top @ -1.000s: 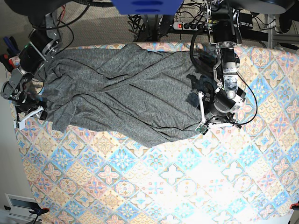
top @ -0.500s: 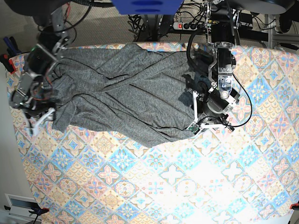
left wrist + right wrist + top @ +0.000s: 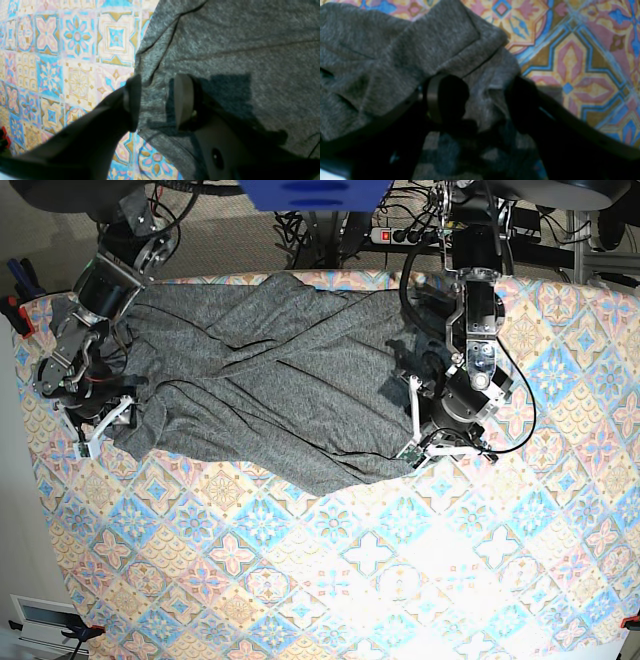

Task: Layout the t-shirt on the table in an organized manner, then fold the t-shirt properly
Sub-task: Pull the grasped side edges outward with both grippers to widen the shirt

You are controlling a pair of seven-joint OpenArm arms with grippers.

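Observation:
The dark-grey t-shirt (image 3: 260, 390) lies crumpled and creased across the far half of the table (image 3: 350, 580). My left gripper (image 3: 418, 438) is at the shirt's right lower edge. In the left wrist view it (image 3: 157, 102) is open, and its fingers (image 3: 183, 100) straddle the shirt's hem (image 3: 155, 50). My right gripper (image 3: 105, 425) is at the shirt's left lower corner. In the right wrist view it (image 3: 480, 102) is open, with a bunched fold of shirt (image 3: 485, 82) between its wide-apart fingers (image 3: 435, 97).
A power strip (image 3: 395, 235) and cables lie behind the table's far edge, under a blue object (image 3: 315, 192). Red-handled tools (image 3: 12, 305) are off the left edge. A white unit (image 3: 45, 620) sits on the floor at the lower left.
My right gripper has swung inward from the table's left edge onto the shirt's left corner. My left gripper has shifted slightly left onto the shirt's right edge.

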